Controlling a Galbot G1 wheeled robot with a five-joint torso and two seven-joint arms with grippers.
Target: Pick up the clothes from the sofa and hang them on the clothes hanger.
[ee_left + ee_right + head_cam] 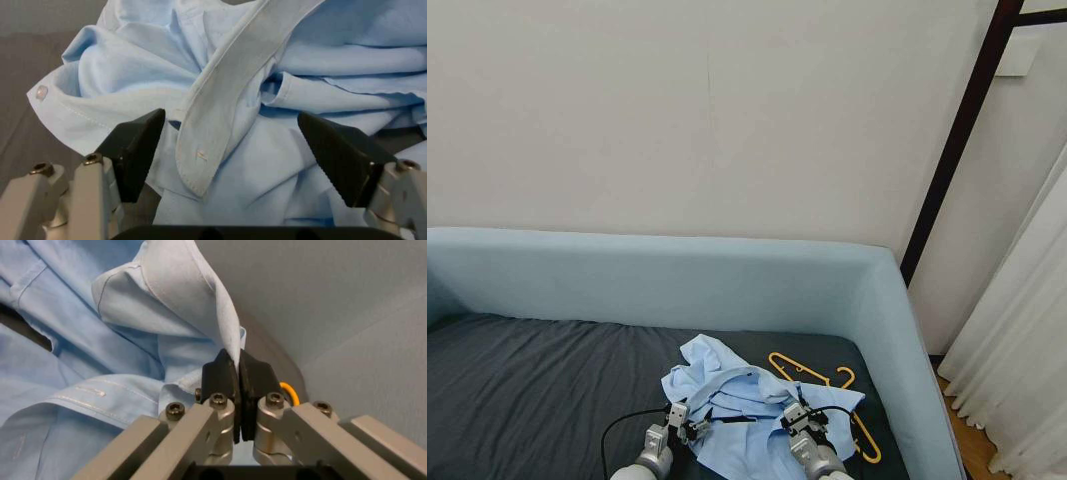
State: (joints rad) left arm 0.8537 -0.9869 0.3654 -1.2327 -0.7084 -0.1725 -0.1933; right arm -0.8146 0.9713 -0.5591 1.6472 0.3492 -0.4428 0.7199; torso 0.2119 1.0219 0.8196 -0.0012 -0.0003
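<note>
Blue shirt (737,405) crumpled at sofa's (887,300) right end; hanger (792,365) half buried beneath.
Left gripper (230,117) low over shirt, fingers spread; right gripper (237,360), fingers clamped on its edge.

Readable text: none can be made out.
Shirt (120,75): no brand, label or number can be read on the cloth.
</note>
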